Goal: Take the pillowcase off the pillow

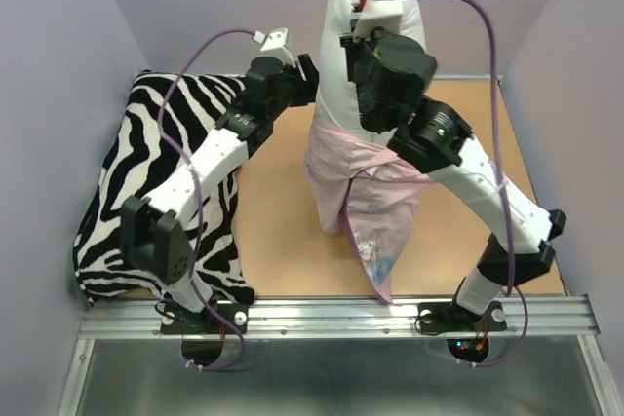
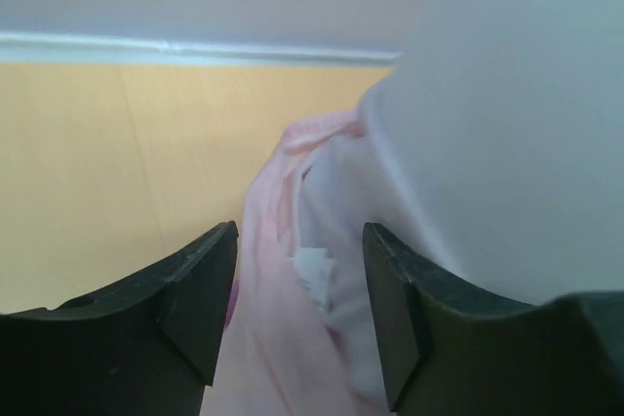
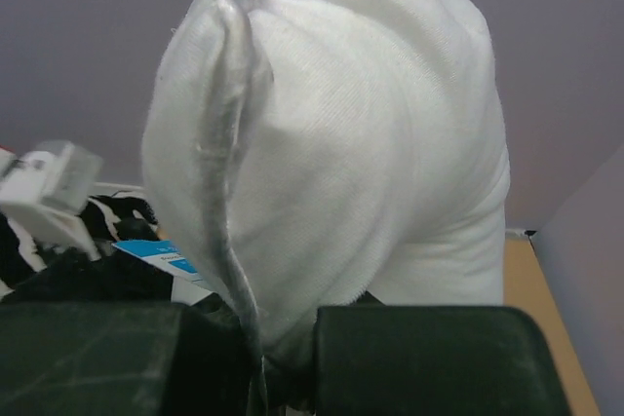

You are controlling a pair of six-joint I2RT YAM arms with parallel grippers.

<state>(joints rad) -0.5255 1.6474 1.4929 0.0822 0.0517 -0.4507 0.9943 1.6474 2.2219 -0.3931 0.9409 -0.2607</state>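
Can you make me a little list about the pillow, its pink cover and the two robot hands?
pillow: white, standing tall, top half bare
pillowcase: pink, bunched around the pillow's lower half, its end trailing on the table
right fingers: shut on the pillow's edge seam, holding it up
left fingers: open, right by the pillowcase's rim, gripping nothing
zebra cushion: lying on the table's left side
job: not finished yet

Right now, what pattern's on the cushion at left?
Black-and-white zebra stripes on the cushion; the top external view shows it best.
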